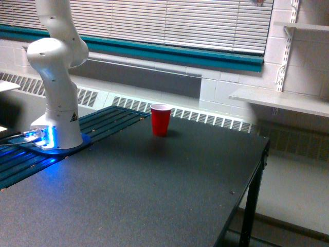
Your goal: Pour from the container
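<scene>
A: Black tabletop (154, 195) fills most of the view, with window blinds (169, 20) behind it.

B: And the arm?

A: The white arm (55, 67) stands on its base at the exterior view's left, blue light glowing at its foot. It rises out of the top of the picture, so the gripper is out of view and I cannot tell its state.

B: The container?

A: Not visible. Only a red cup (161, 119) stands upright near the table's far edge, well apart from the arm.

White arm (56, 77) upright, upper links cropped
</scene>
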Robot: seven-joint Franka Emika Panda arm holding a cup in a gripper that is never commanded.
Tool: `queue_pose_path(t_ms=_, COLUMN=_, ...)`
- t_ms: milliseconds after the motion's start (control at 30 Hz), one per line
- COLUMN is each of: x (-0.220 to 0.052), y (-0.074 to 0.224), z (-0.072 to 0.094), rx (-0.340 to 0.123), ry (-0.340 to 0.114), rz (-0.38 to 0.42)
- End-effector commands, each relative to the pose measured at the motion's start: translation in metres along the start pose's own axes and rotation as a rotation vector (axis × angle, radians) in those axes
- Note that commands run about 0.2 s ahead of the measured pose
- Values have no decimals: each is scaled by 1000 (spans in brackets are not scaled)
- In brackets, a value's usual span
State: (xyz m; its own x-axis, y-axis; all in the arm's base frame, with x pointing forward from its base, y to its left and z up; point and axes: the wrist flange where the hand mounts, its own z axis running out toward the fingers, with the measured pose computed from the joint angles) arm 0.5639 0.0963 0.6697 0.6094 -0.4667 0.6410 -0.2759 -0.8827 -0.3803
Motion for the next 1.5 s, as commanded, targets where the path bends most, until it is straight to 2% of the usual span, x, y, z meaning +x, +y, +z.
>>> queue_pose_path(t_ms=33, x=6, y=-5, z=-13, rx=16, ry=21, rz=-3)
queue_pose_path(t_ms=133, x=5, y=-6, z=-13, rx=23, ry=20, rz=1)
queue_pose_path(t_ms=400, x=-14, y=-18, z=-5, rx=39, ry=-6, rz=-52)
queue_pose_path(t_ms=833, x=-72, y=-43, z=6, rx=75, ry=-69, rz=-201)
queue_pose_path(t_ms=1133, x=-118, y=-47, z=3, rx=97, ry=-111, rz=-283)
queue_pose_path(t_ms=1500, x=-176, y=-33, z=-6, rx=104, ry=-159, rz=-365)
